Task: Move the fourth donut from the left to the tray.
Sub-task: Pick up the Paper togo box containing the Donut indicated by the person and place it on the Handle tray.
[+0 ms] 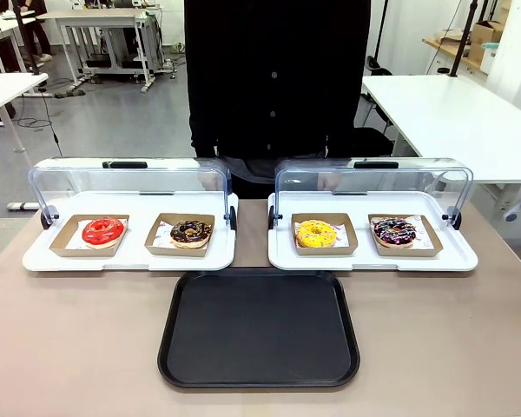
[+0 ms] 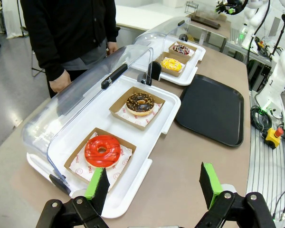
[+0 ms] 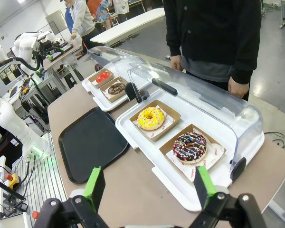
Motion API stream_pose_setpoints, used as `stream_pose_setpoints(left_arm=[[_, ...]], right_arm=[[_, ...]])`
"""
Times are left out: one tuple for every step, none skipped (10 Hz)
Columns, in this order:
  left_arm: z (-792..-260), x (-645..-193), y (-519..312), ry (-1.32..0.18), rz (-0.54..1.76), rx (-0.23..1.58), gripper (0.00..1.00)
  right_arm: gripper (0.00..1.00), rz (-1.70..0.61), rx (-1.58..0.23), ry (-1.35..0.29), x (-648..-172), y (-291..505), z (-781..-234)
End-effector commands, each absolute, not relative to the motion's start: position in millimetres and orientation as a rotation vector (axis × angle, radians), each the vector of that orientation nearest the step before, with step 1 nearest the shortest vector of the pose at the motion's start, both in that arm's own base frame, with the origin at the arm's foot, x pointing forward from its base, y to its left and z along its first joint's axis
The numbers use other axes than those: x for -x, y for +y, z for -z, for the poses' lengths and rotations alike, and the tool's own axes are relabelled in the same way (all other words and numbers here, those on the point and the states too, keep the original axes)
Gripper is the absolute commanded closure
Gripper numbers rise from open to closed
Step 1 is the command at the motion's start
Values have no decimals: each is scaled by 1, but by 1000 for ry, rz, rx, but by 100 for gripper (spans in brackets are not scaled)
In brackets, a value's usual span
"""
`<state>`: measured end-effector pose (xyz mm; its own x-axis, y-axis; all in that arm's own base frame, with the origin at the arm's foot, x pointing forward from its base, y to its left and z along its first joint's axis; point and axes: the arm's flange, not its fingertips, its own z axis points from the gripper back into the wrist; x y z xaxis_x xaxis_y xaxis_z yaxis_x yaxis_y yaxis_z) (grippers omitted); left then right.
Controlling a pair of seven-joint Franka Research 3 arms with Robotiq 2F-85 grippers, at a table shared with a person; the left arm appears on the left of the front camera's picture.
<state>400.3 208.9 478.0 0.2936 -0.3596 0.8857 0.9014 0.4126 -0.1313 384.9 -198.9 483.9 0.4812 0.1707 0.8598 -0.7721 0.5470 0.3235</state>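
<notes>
The fourth donut [image 1: 394,231] has dark chocolate glaze with pink and white drizzle. It rests in a brown cardboard holder at the right end of the right white display tray [image 1: 456,258], and shows too in the right wrist view [image 3: 190,147] and far off in the left wrist view [image 2: 182,49]. The black tray [image 1: 259,328] lies bare at the table's front centre [image 2: 213,108] [image 3: 91,141]. My right gripper [image 3: 149,186] hangs open above the table's right end, short of that donut. My left gripper [image 2: 154,183] is open above the left end, near the red donut [image 2: 102,150].
From the left stand a red donut [image 1: 102,231], a speckled chocolate donut [image 1: 191,232] and a yellow donut [image 1: 316,233], each in a cardboard holder. Both clear lids [image 1: 130,187] are raised toward the person [image 1: 278,78] at the far side, whose hands hang by the lids.
</notes>
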Motion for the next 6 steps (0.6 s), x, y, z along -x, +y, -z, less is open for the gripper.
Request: stream_pose_setpoints(left_arm=[[-479,-400,209,-918,951,738,0],[-479,-400,209,-918,951,738,0],[-479,-400,209,-918,951,738,0],[-479,-400,209,-918,951,738,0],[-479,-400,209,-918,951,738,0],[-479,-400,209,-918,951,738,0]], right_arm=[[0,-669,-797,-925,-388,-199,-486],[0,-669,-797,-925,-388,-199,-486],[0,-669,-797,-925,-388,-199,-486],[0,-669,-797,-925,-388,-199,-486],[0,-669,-797,-925,-388,-199,-486],[0,-669,-797,-925,-388,-199,-486]])
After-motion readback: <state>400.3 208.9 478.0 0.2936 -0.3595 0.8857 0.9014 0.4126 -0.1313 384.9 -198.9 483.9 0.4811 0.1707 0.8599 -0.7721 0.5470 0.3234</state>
